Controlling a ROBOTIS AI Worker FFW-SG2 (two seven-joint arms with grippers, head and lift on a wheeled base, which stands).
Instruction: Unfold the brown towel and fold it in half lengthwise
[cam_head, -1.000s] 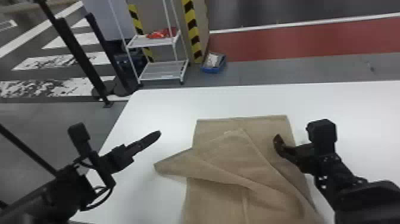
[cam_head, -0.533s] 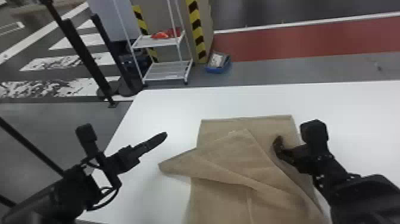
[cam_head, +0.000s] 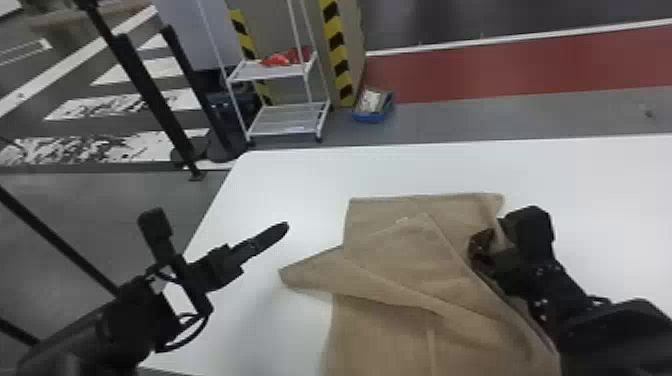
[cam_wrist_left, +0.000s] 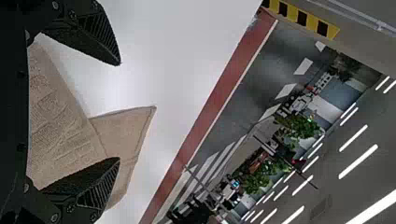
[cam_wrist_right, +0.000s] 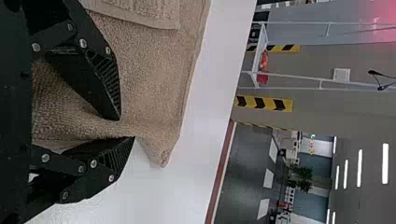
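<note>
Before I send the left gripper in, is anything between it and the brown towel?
Nothing visible stands between the left gripper, its jaws open, and the brown towel. The right gripper, jaws closing on the towel, is at its right side, outside that gap.

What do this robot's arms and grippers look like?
Both the left arm and right arm are black. A thin black cable loops beside the left wrist, below a boxy black block. The left gripper and right gripper have black, tapering fingers with ribbed sides and round silvery fasteners.
</note>
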